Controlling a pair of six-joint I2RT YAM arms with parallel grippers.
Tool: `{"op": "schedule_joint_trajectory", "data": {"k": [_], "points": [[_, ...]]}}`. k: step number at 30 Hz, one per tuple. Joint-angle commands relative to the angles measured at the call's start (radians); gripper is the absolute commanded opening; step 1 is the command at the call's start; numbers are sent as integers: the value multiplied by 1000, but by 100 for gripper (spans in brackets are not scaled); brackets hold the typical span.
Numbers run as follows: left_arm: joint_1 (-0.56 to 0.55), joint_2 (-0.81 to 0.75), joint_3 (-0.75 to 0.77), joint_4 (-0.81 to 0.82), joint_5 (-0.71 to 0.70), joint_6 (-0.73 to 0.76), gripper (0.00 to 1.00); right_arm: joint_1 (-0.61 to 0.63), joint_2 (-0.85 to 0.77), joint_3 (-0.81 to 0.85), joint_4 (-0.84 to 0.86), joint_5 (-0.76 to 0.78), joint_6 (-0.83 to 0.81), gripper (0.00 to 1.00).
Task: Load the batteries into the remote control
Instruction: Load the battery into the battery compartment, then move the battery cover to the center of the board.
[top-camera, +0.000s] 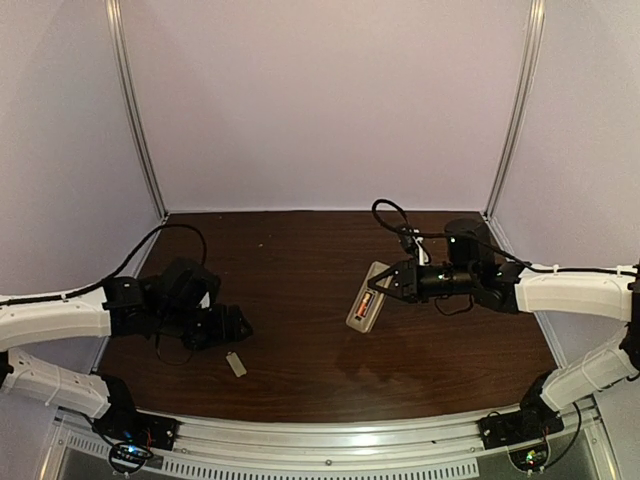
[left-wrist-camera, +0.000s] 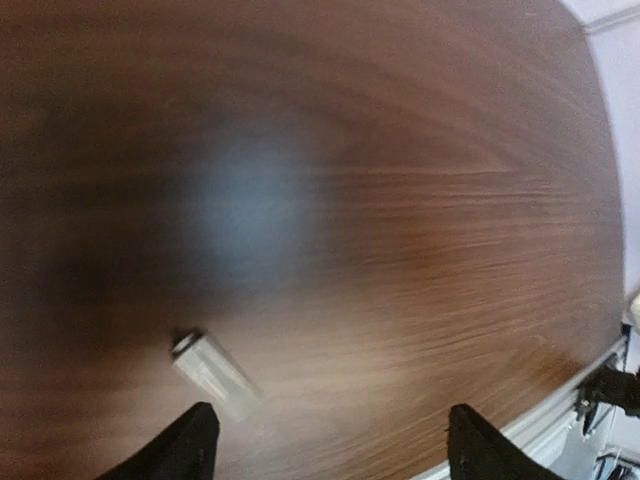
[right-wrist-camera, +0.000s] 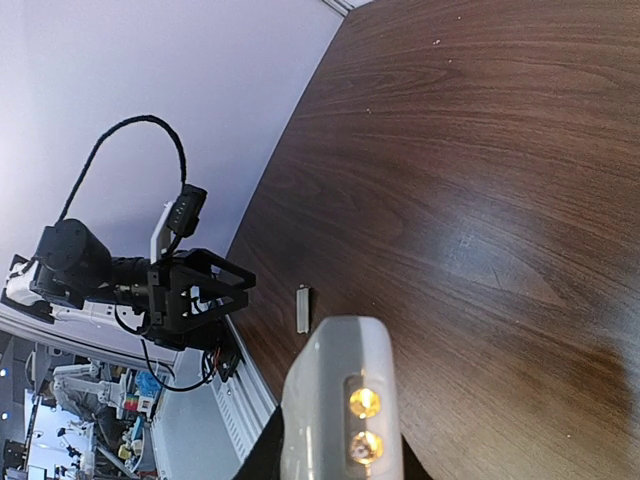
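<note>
The remote control (top-camera: 367, 298) is held off the table at centre right, back side up, with my right gripper (top-camera: 395, 285) shut on its right end. An orange battery (top-camera: 364, 302) lies in its recessed bay. In the right wrist view the remote control (right-wrist-camera: 335, 390) fills the bottom edge, and two shiny orange battery ends (right-wrist-camera: 365, 402) show in the bay. My left gripper (top-camera: 240, 328) hovers low at the left, open. Its black fingertips (left-wrist-camera: 195, 445) stand wide apart with nothing between them, close to the small grey cover piece (left-wrist-camera: 212, 370).
The grey cover piece (top-camera: 236, 364) lies flat on the dark wooden table (top-camera: 300, 260) near the front left, also seen as the cover piece (right-wrist-camera: 304, 310) in the right wrist view. White walls enclose three sides. A metal rail (top-camera: 330, 435) runs along the near edge.
</note>
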Motion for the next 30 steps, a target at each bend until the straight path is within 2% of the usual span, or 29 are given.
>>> {"op": "schedule_joint_trajectory", "data": {"k": [1,10,23,26,30], "points": [[-9,17,-43,-196,-93,-227,73,-3,-5,-6,-16,2,-41,0],[-34,249,70,-291,-136,-247,70,-8,-22,-13,-28,3,-55,0],[-48,448,145,-249,-138,-234,67,-10,-27,-11,-27,-12,-61,0],[-51,478,148,-235,-127,-224,64,-11,-26,-11,-25,-12,-61,0],[-53,504,163,-219,-132,-192,55,-13,-25,-11,-27,-14,-63,0]]}}
